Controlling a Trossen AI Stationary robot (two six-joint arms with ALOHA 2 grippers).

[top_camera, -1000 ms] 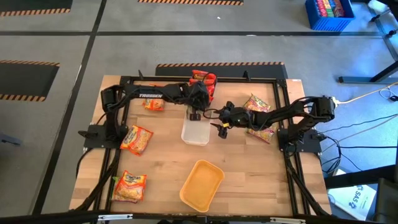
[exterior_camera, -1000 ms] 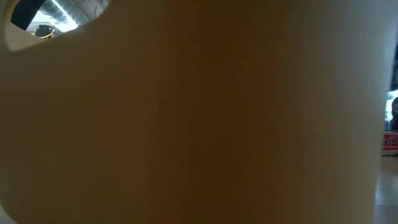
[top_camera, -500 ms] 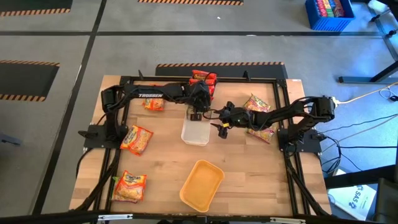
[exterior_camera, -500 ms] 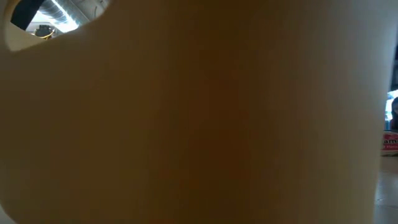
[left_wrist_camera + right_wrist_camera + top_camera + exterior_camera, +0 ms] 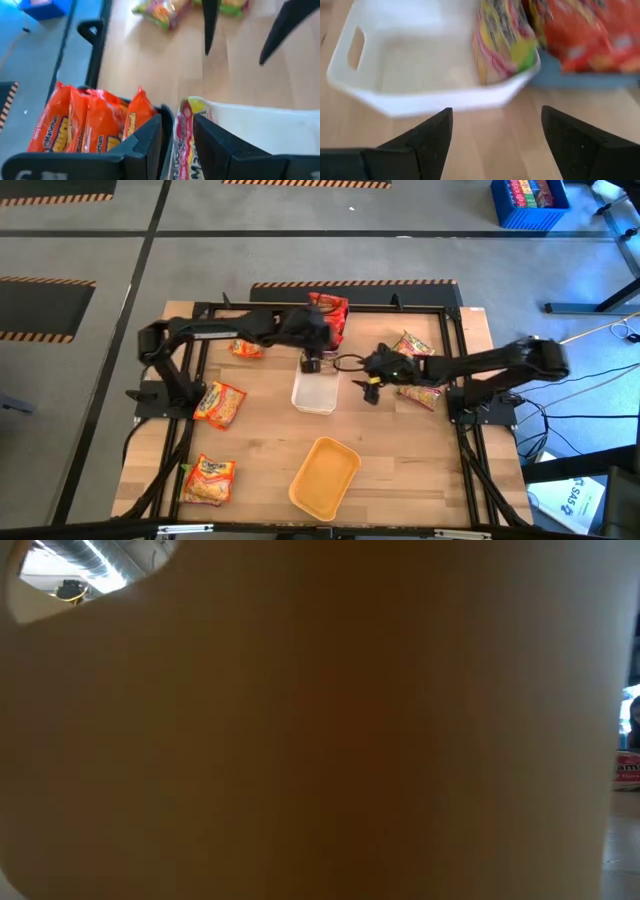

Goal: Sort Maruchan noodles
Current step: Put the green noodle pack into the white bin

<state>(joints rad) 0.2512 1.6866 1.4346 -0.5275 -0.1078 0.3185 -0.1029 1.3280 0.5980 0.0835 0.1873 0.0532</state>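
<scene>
Left fingers [image 5: 150,142] have let go of a green-and-red noodle packet [image 5: 184,135] upright at the white tray [image 5: 315,392]'s far end.

The left gripper [image 5: 312,363] is rising empty above that packet at the tray's far rim; the right gripper [image 5: 368,387], fingers spread wide and empty, hovers just beside the tray. Red packets [image 5: 328,310] lie piled just beyond the tray; orange-yellow packets [image 5: 219,403] lie well apart from it; the orange-yellow tray [image 5: 324,477] sits near.

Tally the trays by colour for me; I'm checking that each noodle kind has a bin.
White tray: 1
Orange-yellow tray: 1
Blue-grey tray: 1
Total: 3
</scene>
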